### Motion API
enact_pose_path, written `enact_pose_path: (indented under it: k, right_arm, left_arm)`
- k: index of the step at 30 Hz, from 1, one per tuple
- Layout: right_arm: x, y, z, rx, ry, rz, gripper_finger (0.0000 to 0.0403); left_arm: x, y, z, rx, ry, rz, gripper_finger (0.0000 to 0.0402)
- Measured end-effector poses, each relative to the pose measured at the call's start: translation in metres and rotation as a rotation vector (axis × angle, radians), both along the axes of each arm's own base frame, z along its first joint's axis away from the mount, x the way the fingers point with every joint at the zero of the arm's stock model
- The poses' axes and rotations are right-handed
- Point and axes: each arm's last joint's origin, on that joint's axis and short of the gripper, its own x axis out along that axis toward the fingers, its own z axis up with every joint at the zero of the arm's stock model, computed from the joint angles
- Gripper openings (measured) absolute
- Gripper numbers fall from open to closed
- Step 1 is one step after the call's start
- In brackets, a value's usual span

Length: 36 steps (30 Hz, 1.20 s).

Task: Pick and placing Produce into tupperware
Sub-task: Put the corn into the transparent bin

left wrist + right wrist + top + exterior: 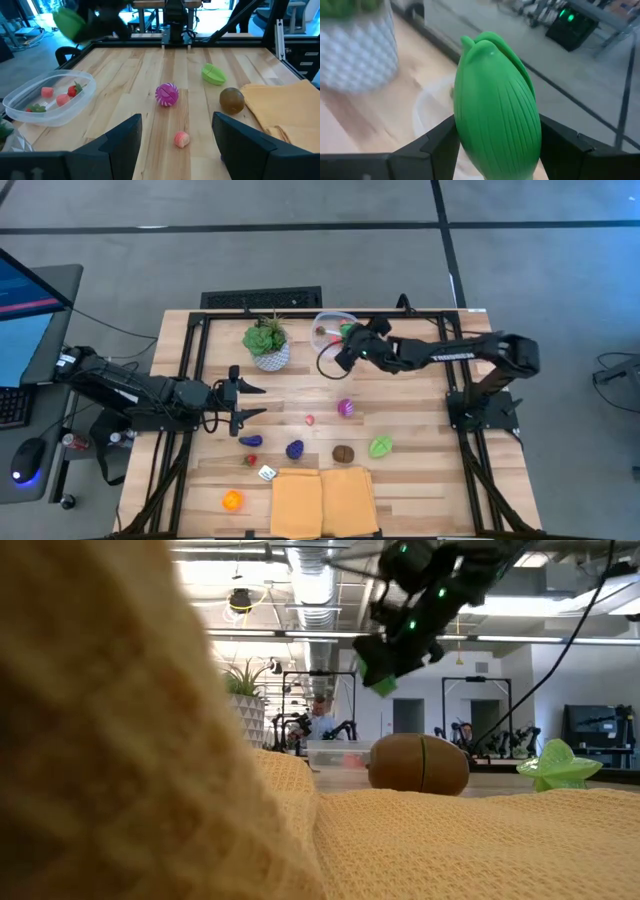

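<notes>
My right gripper (348, 338) hangs over the clear tupperware (328, 330) at the table's far middle, shut on a green ribbed produce piece (495, 115). The tupperware (50, 97) rests on its base and has small red and pink pieces inside. More produce lies on the table: a pink-purple ball (345, 407), a small pink piece (310, 419), two purple pieces (294, 449), a brown one (343, 452), a green one (380, 446) and an orange one (232, 500). My left gripper (250, 402) waits open at left of centre. My right gripper pinches the green ribbed piece between its two fingers (440, 145), one on each flank of its wider lower half (470, 150). The piece is lifted clear, its pointed end (480, 42) sticking out past the fingertips, above the tupperware (430, 110).
A leafy plant in a white patterned pot (267, 345) stands just left of the tupperware. A folded yellow cloth (323, 500) lies at the near edge, with a small white piece (267, 473) beside it. The dark frame rails (190, 360) run along the table's sides.
</notes>
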Motion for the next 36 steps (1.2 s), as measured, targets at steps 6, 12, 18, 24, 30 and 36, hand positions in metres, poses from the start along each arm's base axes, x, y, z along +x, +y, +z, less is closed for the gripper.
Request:
enact_pose_path:
  k: [6,12,18,24,30,36]
  right_arm:
    - [0.017,-0.031,-0.032,0.051,-0.033,0.048,0.0255]
    - [0.02,-0.055,-0.057,0.081,-0.018,0.065,0.0255]
    - [0.015,-0.07,-0.057,0.102,-0.016,0.101,0.0255]
    - [0.008,-0.09,-0.053,0.162,-0.044,0.158,0.0255]
    - [0.007,-0.106,-0.044,0.188,-0.061,0.208,0.0255]
    - [0.005,-0.117,-0.033,0.277,-0.029,0.251,0.0255]
  left_arm:
    - [0.0,0.0,0.0,0.0,-0.003,0.009,0.0233]
    - [0.0,0.001,0.0,-0.006,-0.004,0.021,0.0233]
    - [0.0,0.001,0.0,-0.003,-0.003,0.042,0.0233]
    - [0.0,0.002,0.0,-0.005,-0.007,0.068,0.0233]
    - [0.0,0.002,0.0,-0.021,-0.011,0.082,0.0233]
    - [0.0,0.003,0.0,-0.023,-0.013,0.096,0.0233]
